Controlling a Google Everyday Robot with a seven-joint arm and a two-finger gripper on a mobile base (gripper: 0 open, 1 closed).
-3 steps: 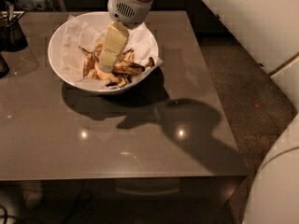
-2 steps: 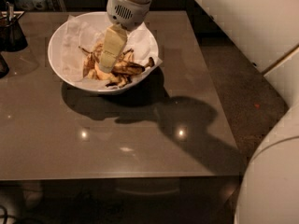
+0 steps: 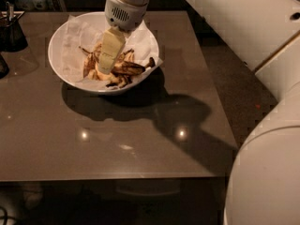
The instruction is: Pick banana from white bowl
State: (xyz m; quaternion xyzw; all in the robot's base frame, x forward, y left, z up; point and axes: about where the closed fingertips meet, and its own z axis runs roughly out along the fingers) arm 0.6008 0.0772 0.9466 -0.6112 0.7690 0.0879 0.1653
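**Gripper over the bowl, grip unconfirmed**

Your gripper (image 3: 106, 65) reaches down over the white bowl (image 3: 52, 50), its tip above the browned banana (image 3: 125, 69) lying on the crumpled paper (image 3: 75, 36). You cannot tell whether it is spread or pinching anything. The soft fruit may squash or slip out on the lift, or the paper may snag and drag the bowl along the worktop (image 3: 140, 139). Compared with a second ago, gripper and bowl sit much where they were.

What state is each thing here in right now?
Gripper: over the white bowl, above the banana.
Banana: lying in the bowl, peel browned and splayed open.
White bowl: upright on the table, paper-lined.
Dark cup: upright, at the table's left edge.
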